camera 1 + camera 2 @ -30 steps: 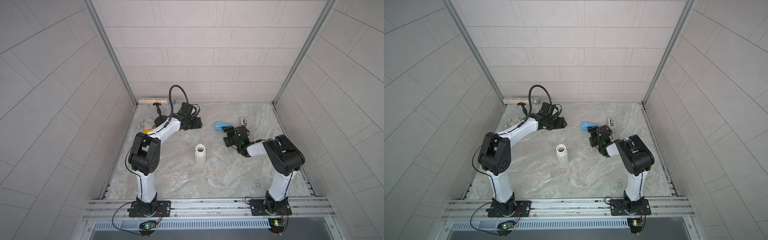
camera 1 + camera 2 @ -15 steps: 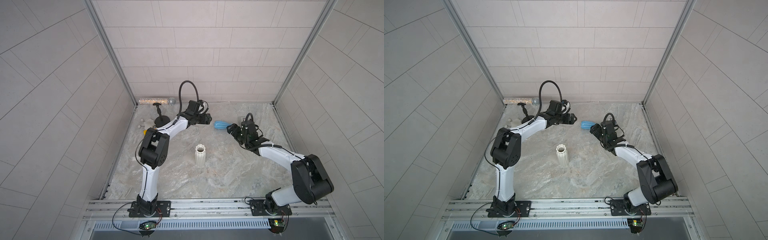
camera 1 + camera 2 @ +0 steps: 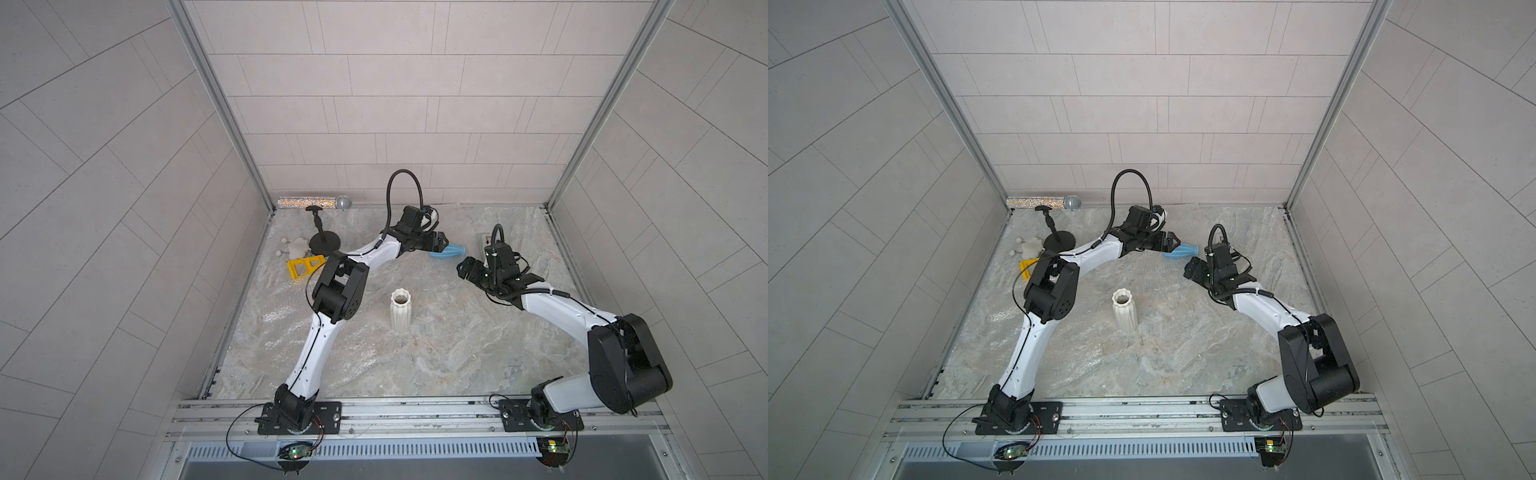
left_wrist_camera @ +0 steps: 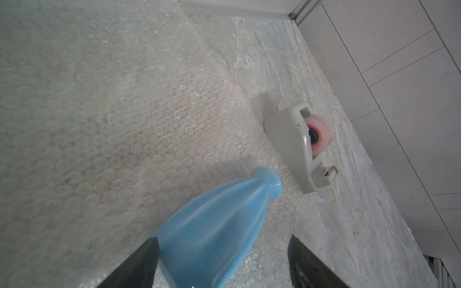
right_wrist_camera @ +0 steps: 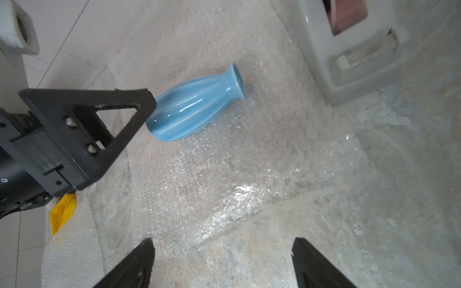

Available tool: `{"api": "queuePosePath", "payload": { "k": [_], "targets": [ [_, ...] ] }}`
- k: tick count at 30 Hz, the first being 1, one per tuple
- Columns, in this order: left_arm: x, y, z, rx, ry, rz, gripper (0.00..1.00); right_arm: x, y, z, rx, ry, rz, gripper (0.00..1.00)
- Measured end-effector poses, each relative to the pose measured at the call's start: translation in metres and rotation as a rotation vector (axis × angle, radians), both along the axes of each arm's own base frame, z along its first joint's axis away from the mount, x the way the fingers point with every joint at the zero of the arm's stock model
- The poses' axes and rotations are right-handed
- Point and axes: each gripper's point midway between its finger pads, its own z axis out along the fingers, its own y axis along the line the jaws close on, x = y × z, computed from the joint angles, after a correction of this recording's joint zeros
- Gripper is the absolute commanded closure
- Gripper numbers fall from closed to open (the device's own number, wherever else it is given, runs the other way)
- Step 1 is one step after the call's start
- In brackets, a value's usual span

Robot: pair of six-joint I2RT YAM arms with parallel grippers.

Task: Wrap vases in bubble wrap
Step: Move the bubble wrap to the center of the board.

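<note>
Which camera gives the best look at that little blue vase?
The right wrist view: the blue vase lies nearly whole on its side on the bubble wrap, mouth visible. The left wrist view crops its base. In both top views the vase is tiny, partly behind the left gripper.

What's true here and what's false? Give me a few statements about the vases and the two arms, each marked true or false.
1. The blue vase lies on its side on the bubble wrap. True.
2. The white vase lies tipped over. False: the white vase stands upright.
3. The left end effector, open, straddles the blue vase's wide end. True.
4. The right end effector grips the tape dispenser. False: it is open, empty and apart from the tape dispenser.
</note>
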Motion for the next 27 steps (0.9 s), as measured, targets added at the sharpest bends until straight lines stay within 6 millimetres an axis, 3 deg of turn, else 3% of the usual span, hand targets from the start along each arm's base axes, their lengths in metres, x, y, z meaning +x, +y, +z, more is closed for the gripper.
{"api": "queuePosePath", "payload": {
  "k": [4, 11, 18, 27],
  "targets": [
    [0.004, -0.008, -0.003, 0.001, 0.014, -0.017, 0.15, -0.010, 0.003, -0.014, 0.043, 0.071, -0.041, 0.17],
    [-0.005, -0.006, -0.016, 0.044, 0.044, -0.026, 0.15, -0.021, -0.003, -0.047, 0.022, 0.187, -0.146, 0.26],
    [-0.020, 0.001, -0.041, 0.087, 0.108, -0.034, 0.15, -0.012, -0.007, -0.064, -0.004, 0.222, -0.239, 0.41],
    [-0.029, 0.007, -0.044, 0.114, 0.115, -0.051, 0.11, 0.000, 0.001, -0.072, -0.039, 0.227, -0.289, 0.49]
  ]
}}
